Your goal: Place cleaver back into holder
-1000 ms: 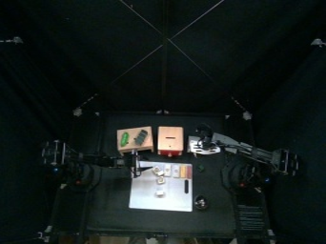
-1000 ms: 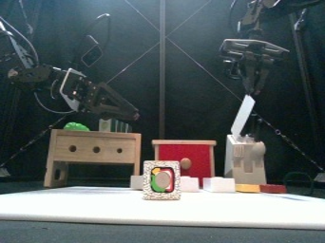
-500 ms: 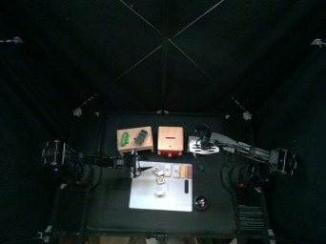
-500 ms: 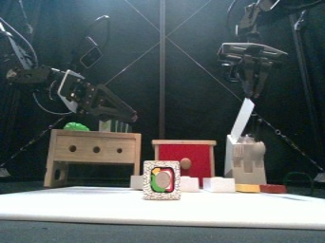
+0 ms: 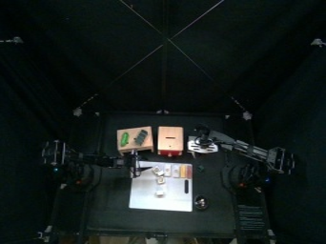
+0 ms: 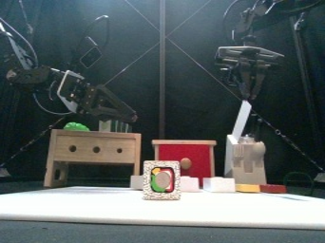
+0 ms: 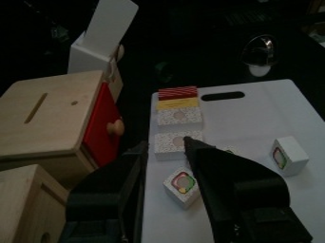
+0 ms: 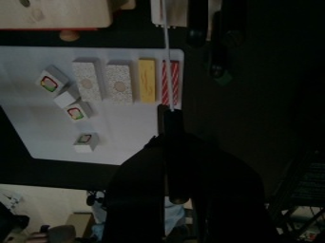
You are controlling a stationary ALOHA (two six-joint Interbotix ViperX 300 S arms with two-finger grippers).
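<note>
Left gripper point(image 6: 124, 121) hung over the white board's back left corner, jaw state could not be told, right gripper point(image 6: 248, 78) clenched on the cleaver point(image 6: 241, 116), blade hanging tilted just above the holder point(image 6: 245, 160) at the right side.

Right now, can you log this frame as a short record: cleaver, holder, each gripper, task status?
cleaver: held tilted, lower end of the blade at the holder's top
holder: pale block on the table's right side, beside the red box
right gripper: shut on the cleaver, above the holder
left gripper: open, empty, over the white board's left edge
status: cleaver not yet seated in the holder
</note>
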